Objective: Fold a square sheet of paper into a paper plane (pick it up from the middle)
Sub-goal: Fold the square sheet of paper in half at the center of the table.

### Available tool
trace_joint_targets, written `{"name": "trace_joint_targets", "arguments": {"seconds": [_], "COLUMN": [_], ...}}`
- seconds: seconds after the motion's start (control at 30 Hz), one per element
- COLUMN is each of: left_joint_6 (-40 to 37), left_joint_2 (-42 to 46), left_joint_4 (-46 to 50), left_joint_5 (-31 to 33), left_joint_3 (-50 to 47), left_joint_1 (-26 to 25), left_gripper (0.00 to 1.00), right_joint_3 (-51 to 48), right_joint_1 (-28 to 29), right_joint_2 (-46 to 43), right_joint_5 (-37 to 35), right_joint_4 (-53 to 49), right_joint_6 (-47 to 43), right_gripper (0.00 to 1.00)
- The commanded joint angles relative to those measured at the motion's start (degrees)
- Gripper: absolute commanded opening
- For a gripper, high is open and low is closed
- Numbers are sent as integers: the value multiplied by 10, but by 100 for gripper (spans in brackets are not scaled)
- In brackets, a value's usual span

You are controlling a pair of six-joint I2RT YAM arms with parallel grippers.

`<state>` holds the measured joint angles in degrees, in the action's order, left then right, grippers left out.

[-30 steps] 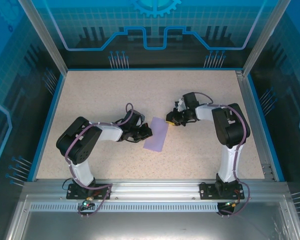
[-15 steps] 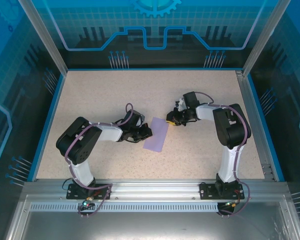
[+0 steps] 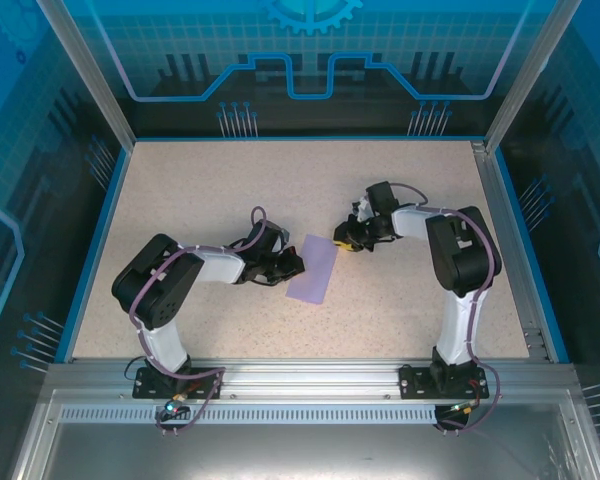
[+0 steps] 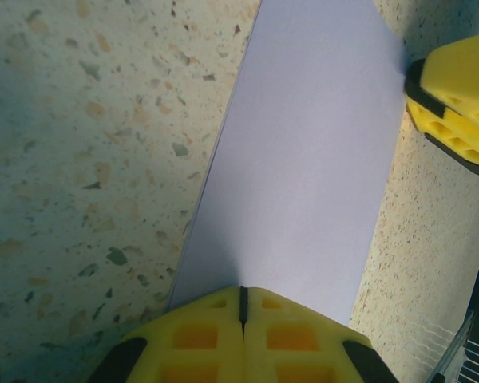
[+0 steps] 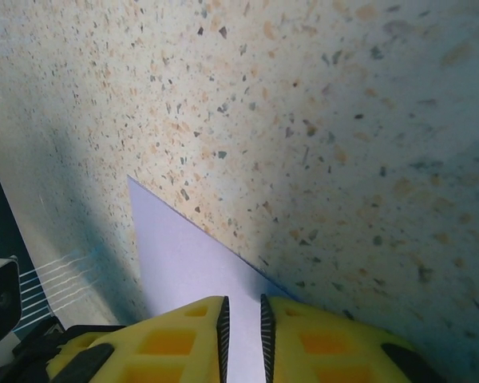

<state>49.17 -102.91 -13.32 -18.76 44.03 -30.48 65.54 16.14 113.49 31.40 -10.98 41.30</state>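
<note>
The square sheet of paper (image 3: 313, 268) lies flat mid-table as a narrow lavender strip, folded in half. My left gripper (image 3: 298, 264) is low at the strip's left side. In the left wrist view it (image 4: 242, 299) is shut, its tips resting on the paper's (image 4: 303, 159) near edge, which stays flat. My right gripper (image 3: 340, 243) is at the strip's far right corner. Its jaws (image 5: 243, 307) stand a narrow gap apart, with the paper (image 5: 184, 255) lying under them. A yellow right fingertip (image 4: 459, 96) touches the sheet's corner in the left wrist view.
The speckled tabletop (image 3: 210, 190) is bordered by a blue rim and metal frame posts (image 3: 525, 75). Both arms reach inward from their bases at the near rail (image 3: 300, 385).
The right gripper's jaws have parted slightly at the paper's corner. The left gripper and the sheet have not visibly moved.
</note>
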Motion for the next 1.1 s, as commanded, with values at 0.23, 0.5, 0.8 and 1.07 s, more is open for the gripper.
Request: {"name": "trace_joint_targets", "arguments": {"seconds": [0.23, 0.5, 0.8, 1.07], "left_joint_6": [-8, -8, -9, -9], "left_joint_2": [-2, -5, -6, -3], "left_joint_4": [84, 78, 71, 73], "left_joint_5": [11, 8, 7, 7], "left_joint_3": [-21, -23, -28, -28], "left_joint_1": [-4, -4, -5, -5], "left_gripper": [0, 0, 0, 0], "right_joint_3": [-86, -165, -235, -234], "right_joint_1": [5, 60, 105, 139], "right_joint_2": [-194, -260, -284, -279], "right_joint_5": [-6, -39, -54, -59], "right_joint_4": [16, 54, 99, 110], "right_joint_6": [-3, 31, 63, 79], "right_gripper": [24, 26, 26, 26]}}
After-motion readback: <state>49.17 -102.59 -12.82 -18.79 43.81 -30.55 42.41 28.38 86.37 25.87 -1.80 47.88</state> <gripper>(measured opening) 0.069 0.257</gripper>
